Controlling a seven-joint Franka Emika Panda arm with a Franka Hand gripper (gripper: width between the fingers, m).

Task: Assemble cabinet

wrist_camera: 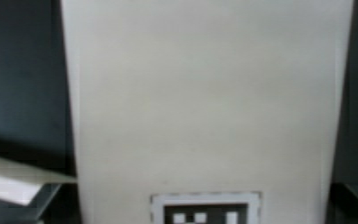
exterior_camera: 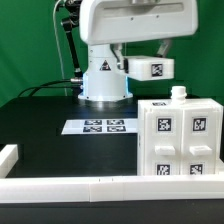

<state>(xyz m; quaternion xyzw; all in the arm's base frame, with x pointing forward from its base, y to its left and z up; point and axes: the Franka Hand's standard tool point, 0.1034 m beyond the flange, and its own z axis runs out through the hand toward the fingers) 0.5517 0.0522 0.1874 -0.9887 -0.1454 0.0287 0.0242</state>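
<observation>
The cabinet body [exterior_camera: 181, 137], a large white box with black-and-white tags on its front blocks, stands on the black table at the exterior view's right. A small white knob [exterior_camera: 178, 94] sticks up from its top. My gripper [exterior_camera: 152, 57] hangs under the arm, above and behind the box, shut on a white tagged panel [exterior_camera: 150, 69] held in the air. In the wrist view this panel [wrist_camera: 185, 100] fills most of the picture, with a tag [wrist_camera: 208, 211] at its end. My fingers show at the bottom corners there.
The marker board [exterior_camera: 100, 126] lies flat in front of the robot base [exterior_camera: 104, 85]. A low white rail [exterior_camera: 90, 184] runs along the table's front, with a short white block [exterior_camera: 8, 158] at the exterior view's left. Cables hang behind the base.
</observation>
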